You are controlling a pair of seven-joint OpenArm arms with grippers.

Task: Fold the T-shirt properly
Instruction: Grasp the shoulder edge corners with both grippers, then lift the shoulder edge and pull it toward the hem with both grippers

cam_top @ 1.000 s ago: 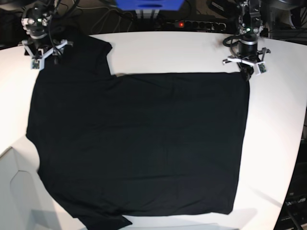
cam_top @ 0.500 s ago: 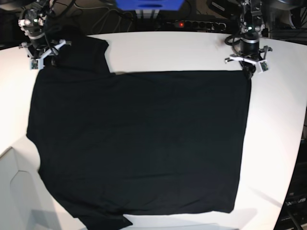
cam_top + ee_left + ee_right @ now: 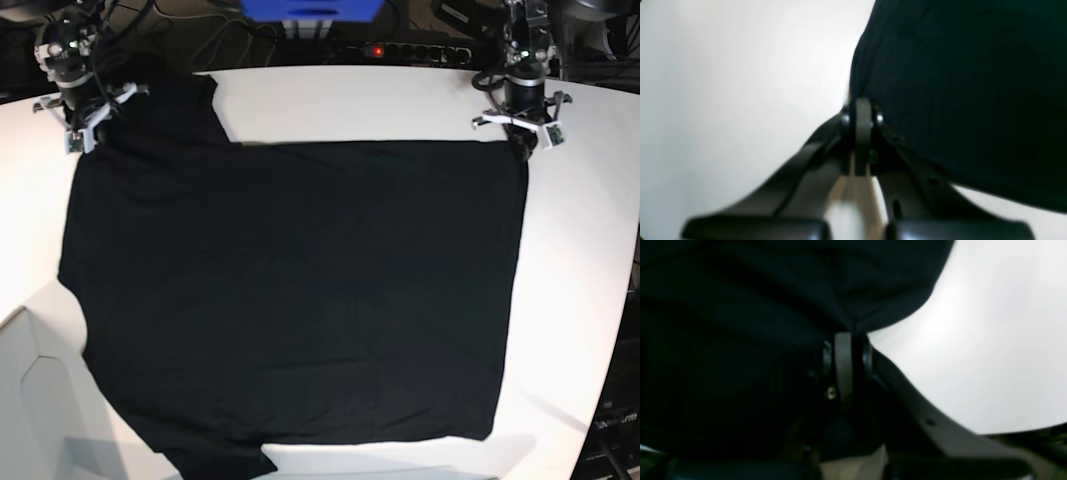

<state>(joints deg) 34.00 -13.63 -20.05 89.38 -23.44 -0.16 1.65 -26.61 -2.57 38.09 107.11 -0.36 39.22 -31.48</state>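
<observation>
The black T-shirt (image 3: 290, 290) lies spread flat on the white table (image 3: 400, 100), plain side up; no print or label shows. My left gripper (image 3: 522, 150) is shut on the shirt's far right corner, seen close in the left wrist view (image 3: 862, 103) with the cloth (image 3: 957, 83) stretching away from it. My right gripper (image 3: 98, 135) is shut on the far left sleeve corner, and the right wrist view (image 3: 843, 336) shows black cloth (image 3: 773, 290) pinched between the closed fingers.
A power strip with a red light (image 3: 400, 50) and cables lie behind the table's far edge. A blue box (image 3: 310, 10) stands at the back. The table's edge curves down the right side (image 3: 610, 330). A white panel (image 3: 30, 400) sits at the lower left.
Both grippers have moved only slightly, and the right one has closed on the cloth. The hem corner and the sleeve have shifted upward in the base view.
</observation>
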